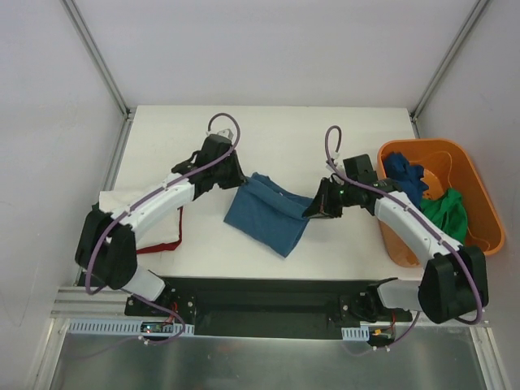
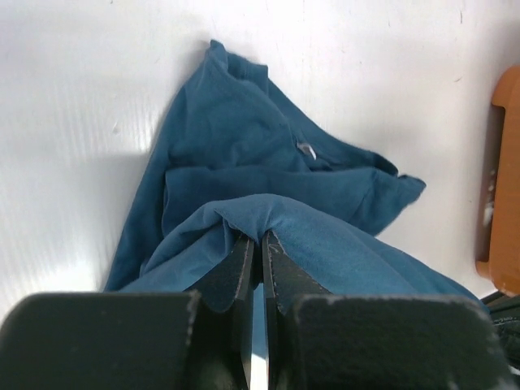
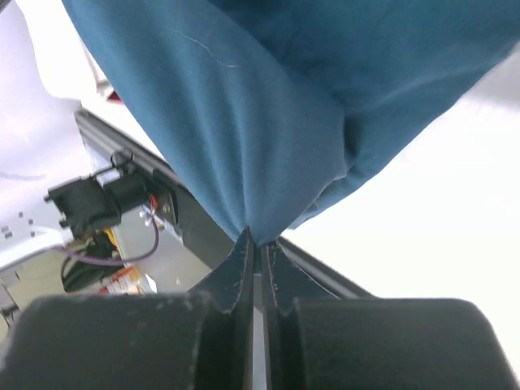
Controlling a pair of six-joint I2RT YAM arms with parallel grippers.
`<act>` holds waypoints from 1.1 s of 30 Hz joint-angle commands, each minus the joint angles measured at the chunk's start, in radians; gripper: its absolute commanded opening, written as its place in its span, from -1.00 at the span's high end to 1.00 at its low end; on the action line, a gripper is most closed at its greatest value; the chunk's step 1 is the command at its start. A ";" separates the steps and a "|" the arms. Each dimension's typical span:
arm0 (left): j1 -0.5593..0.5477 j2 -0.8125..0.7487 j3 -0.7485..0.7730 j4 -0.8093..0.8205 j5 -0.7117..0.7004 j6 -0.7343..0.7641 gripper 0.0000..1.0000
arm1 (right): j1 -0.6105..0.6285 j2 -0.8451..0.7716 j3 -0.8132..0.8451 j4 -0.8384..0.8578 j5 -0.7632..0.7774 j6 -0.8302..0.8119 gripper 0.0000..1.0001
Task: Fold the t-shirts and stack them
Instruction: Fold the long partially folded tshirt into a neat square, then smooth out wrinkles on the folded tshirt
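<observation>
T-shirt [image 1: 268, 215] — blue, partly folded on the table [image 1: 284, 130], centre.
Left gripper [image 1: 238, 180] and right gripper [image 1: 315, 210] each pinched an edge between closed jaws — likely to fold it further.

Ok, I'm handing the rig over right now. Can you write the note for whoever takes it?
Left gripper: shut on the blue t-shirt.
Right gripper: shut on the same shirt's other side.
The shirt is partly folded at mid-table, not yet done.
Done, by the look of it: white t-shirt piled over red t-shirt, far left.
To do: fold and stack this one, then the dark blue t-shirt and green t-shirt in the orange basket.
</observation>
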 commanded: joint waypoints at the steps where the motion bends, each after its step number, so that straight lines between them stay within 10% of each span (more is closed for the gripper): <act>1: 0.053 0.123 0.105 0.068 0.104 0.046 1.00 | -0.047 0.078 0.043 0.031 -0.015 -0.034 0.99; 8: 0.082 0.339 0.227 0.075 0.224 0.049 1.00 | -0.111 0.252 0.102 0.053 -0.008 -0.042 0.93; 12: 0.083 0.399 0.270 0.075 0.206 0.057 1.00 | -0.133 0.327 0.136 0.063 0.008 -0.043 0.56; 17: 0.085 0.406 0.306 0.075 0.255 0.070 0.00 | -0.156 0.364 0.194 0.056 -0.015 -0.040 -0.14; 19: 0.085 0.369 0.298 0.077 0.280 0.072 -0.37 | -0.156 0.343 0.194 0.037 -0.009 -0.045 -0.93; 22: 0.082 0.296 0.265 0.075 0.278 0.070 -0.98 | -0.156 0.258 0.167 0.014 0.031 -0.048 -0.93; 33: 0.020 -0.002 0.039 0.083 0.289 0.043 -0.99 | -0.032 -0.026 0.035 0.079 0.023 -0.062 -0.93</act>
